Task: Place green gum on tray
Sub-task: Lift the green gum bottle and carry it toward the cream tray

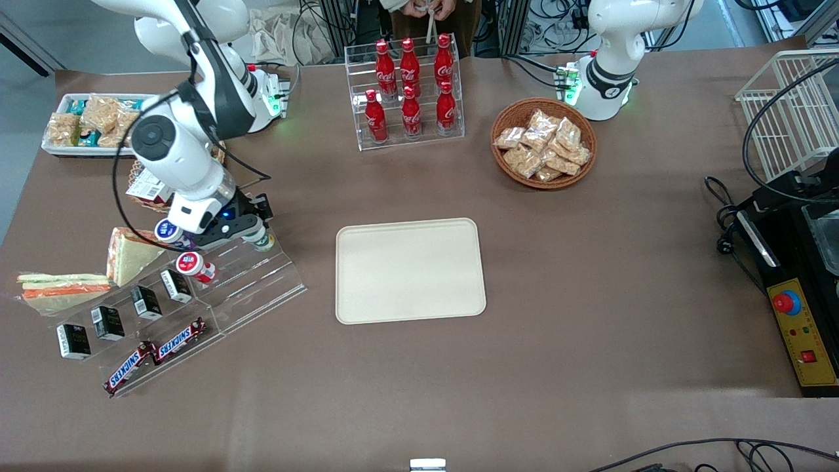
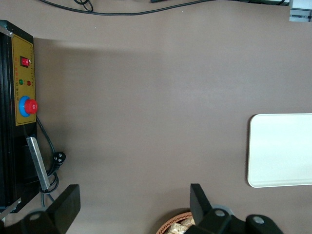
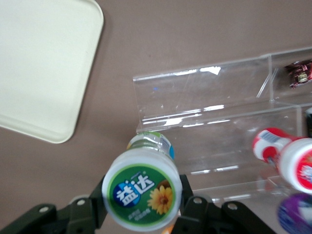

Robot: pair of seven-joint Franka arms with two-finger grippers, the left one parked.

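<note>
The green gum is a small pale bottle; its white lid with a green label faces the right wrist camera. My right gripper is shut on it, one black finger on each side of the bottle, at the top step of the clear acrylic stand. The bottle's base sits at the stand's upper edge; I cannot tell if it still touches. The cream-beige tray lies flat and bare at mid-table, toward the parked arm from the stand. It also shows in the wrist views.
A red-lidded bottle and a blue-lidded bottle stand on the stand beside the gripper. Black boxes and Snickers bars fill its lower steps. Sandwiches, a cola rack and a snack basket ring the tray.
</note>
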